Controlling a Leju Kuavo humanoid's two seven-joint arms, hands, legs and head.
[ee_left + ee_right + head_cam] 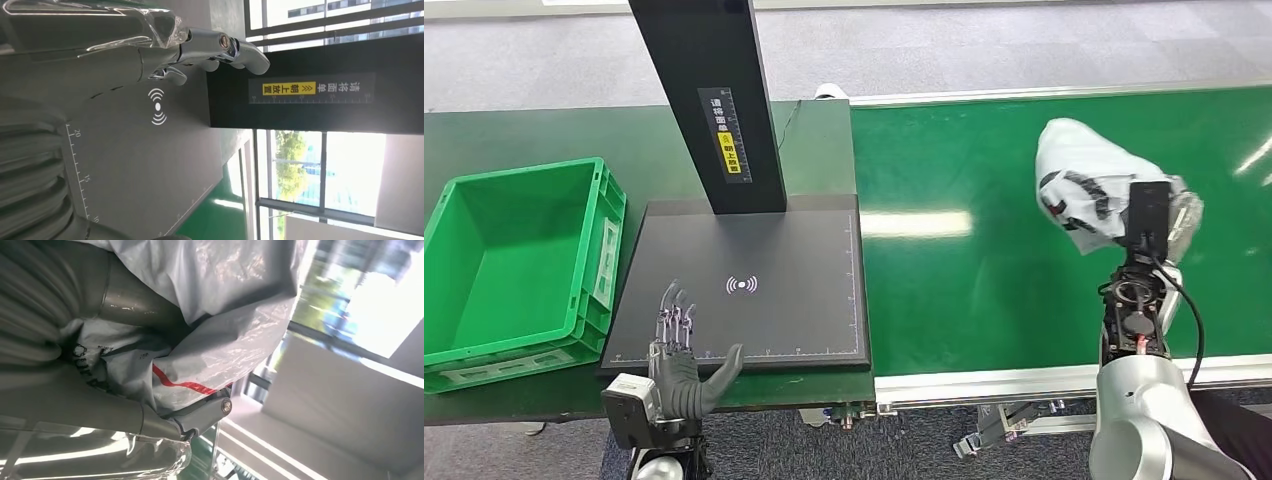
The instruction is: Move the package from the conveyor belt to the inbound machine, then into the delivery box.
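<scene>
The package (pixel 1086 192), a white plastic mailer bag with black and red print, is in the grip of the right robot hand (pixel 1164 215) over the green conveyor belt (pixel 984 270), at the right side of the scene. In the head view the bag bulges out to the left and far side of that hand, whose wrist camera block hides most of the fingers. Whether the bag is clear of the belt or touching it cannot be told.

The right wrist view shows what the head view hides: the right robot hand (pixel 150 405) is clamped on the package (pixel 220 320), with the crumpled film squeezed between the thick grey thumb above and a finger below, and a red stripe of print lying just at the finger.

The left robot hand (pixel 679 355) hovers at the near left edge of the inbound machine (pixel 754 300), a black scanning plate with a white wireless symbol at its middle and a dark post rising from its far edge. Its fingers are stretched out and apart, holding nothing. The left wrist view shows the same left robot hand (pixel 150 55) with straight fingers reaching over the plate toward the post, and the ruler marks along the plate's edge.

The delivery box (pixel 514 270), a green crate, stands on the dark green tabletop (pixel 524 135) just left of the machine.
</scene>
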